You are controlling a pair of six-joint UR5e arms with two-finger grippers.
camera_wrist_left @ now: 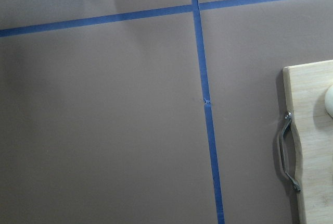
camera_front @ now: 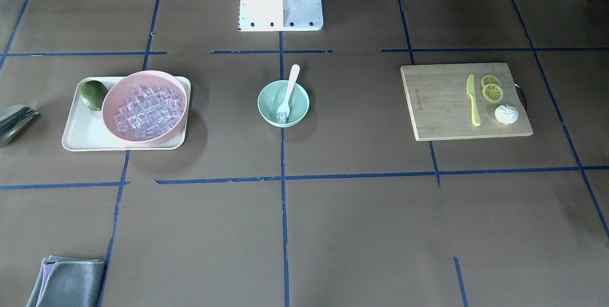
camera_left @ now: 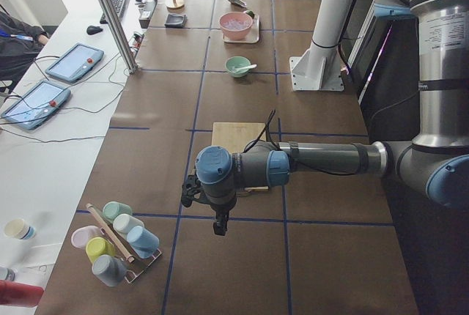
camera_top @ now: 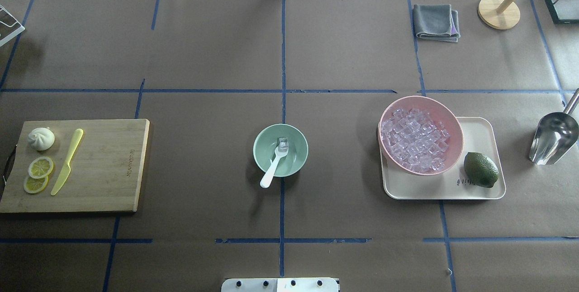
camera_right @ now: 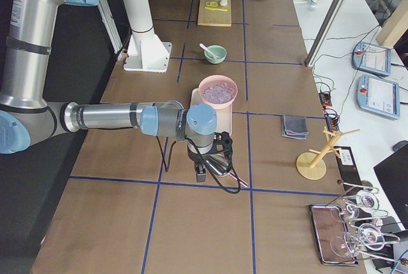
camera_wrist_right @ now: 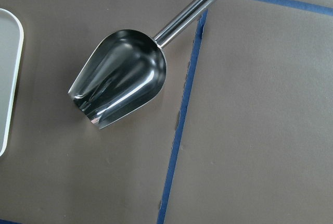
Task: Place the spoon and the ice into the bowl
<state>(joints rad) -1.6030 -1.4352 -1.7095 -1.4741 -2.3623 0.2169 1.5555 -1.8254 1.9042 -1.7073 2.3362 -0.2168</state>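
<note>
The spoon (camera_top: 272, 167) leans in the bowl (camera_top: 262, 147), scoop at the ice (camera_top: 282, 143), handle past the rim. Left jaws and right jaws: wide or narrow, cannot tell.

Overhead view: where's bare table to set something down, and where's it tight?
Bare paper lies between the cutting board and the green bowl, between that bowl and the tray, and along most of the far row left of the grey cloth. Tight: the tray, filled by the pink bowl and avocado, with the metal scoop beside it.
</note>
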